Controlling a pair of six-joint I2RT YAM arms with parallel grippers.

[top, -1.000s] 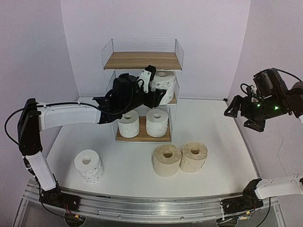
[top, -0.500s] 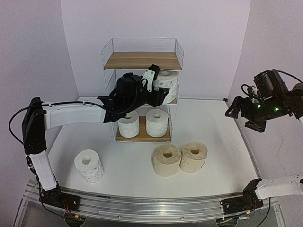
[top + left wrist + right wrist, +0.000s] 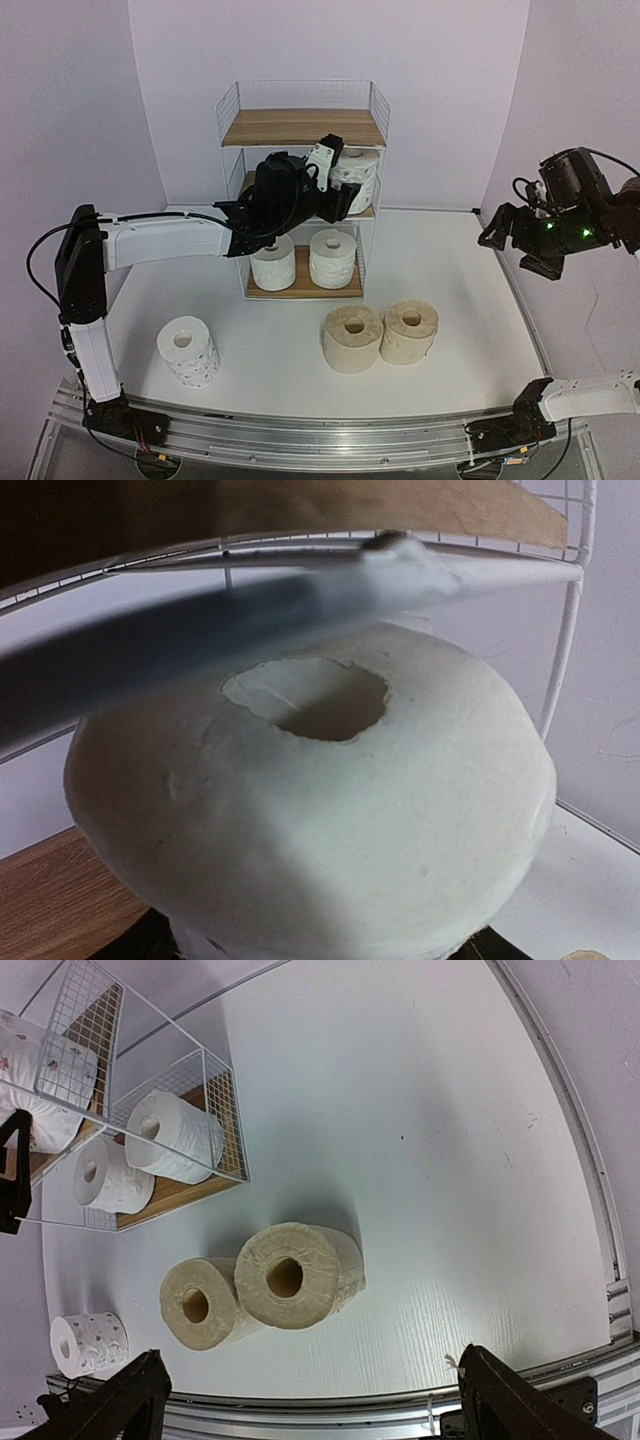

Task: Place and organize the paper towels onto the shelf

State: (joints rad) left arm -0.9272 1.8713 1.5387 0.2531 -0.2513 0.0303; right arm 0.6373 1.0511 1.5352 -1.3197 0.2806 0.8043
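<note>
The only marking you have is the faint print on two of the rolls, too small to read as more than specks. At the near left, the table roll (image 3: 188,350) stands upright on the table (image 3: 450,300), apart from the others and where it stood a second ago.

Your left arm (image 3: 160,240) rises from its base, bends at the elbow and runs level to the right into the middle tier of the shelf (image 3: 300,128). Since the earlier frame it has pushed farther right and deeper in. The shelf seems to have shifted slightly right with it.

The left gripper (image 3: 335,182) is clamped on the held roll (image 3: 357,172). That roll sits core up at the right end of the middle tier, under the top board. In the wrist view it fills the frame, with the upper wire rim just above it and wood at the lower left. You cannot tell whether it rests on the board.

On the bottom tier two white rolls (image 3: 271,262) stand upright side by side. Just near of the shelf, two beige rolls (image 3: 352,338) stand touching, cores up, unmoved.

At the far right your right arm (image 3: 590,200) hangs raised, well apart from everything and barely changed. The right gripper (image 3: 515,250) tilts down over the table with its jaws wide apart, holding nothing.
</note>
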